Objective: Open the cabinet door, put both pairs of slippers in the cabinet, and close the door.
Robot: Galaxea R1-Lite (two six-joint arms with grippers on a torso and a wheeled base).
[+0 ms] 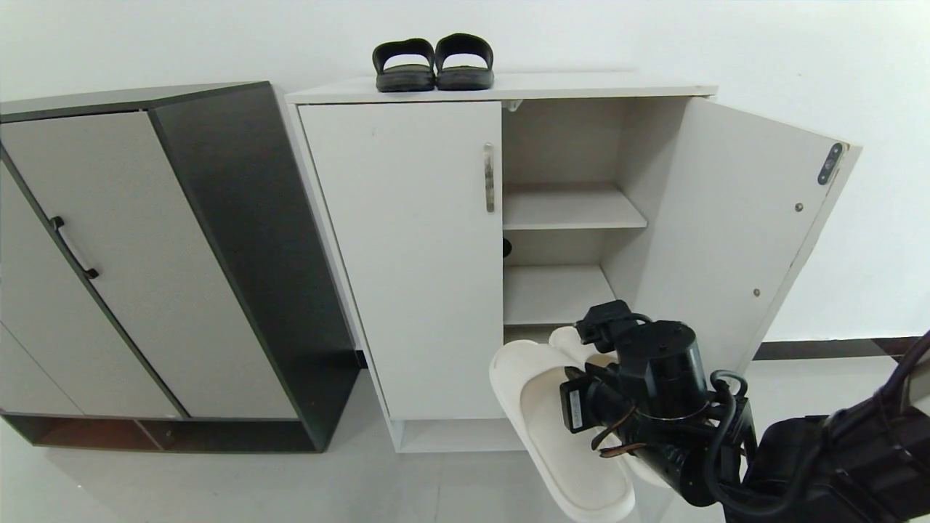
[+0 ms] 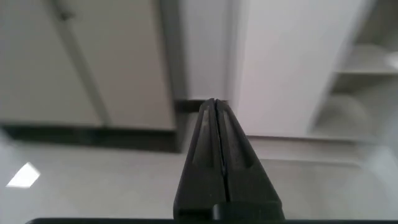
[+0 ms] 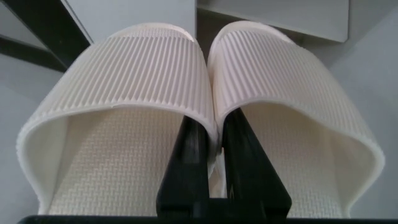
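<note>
2 pairs to stow, 1 already in hand.

- White slippers (image 1: pixel 559 407): lower centre of the head frame, carried by the right gripper (image 3: pixel 214 143). Its 2 fingers are squeezed onto the touching inner walls of the pair, just under the ribbed straps. The slippers sit side by side, toes away from the wrist.
- Black slippers (image 1: pixel 434 64): upper centre, resting on top of the cabinet (image 1: pixel 625 88), untouched.
- Right door (image 1: pixel 726 232): swung wide at centre right. Left door (image 1: pixel 407 254) is shut.
- Left gripper (image 2: pixel 216 137): fingers pressed together, nothing between them, hanging over bare floor in front of the dark cabinet (image 1: pixel 240 254) and the shut door.

Relation that matters: the open bay lies straight up-frame from the held pair, between the shut door's edge and the open door. The lower shelf (image 1: pixel 552 294) sits just above the slipper toes in the head frame, with the upper shelf (image 1: pixel 570 209) higher again.

The pair's long axis slants from lower right to upper left. By my read the toes aim nearer the shut door's edge than square into the bay.

Judgement: the right arm is the only 1 placed for this. I'd turn the toes a little toward frame right before pushing in. Likeliest snag is a toe catching the shelf lip or the shut door's edge.
</note>
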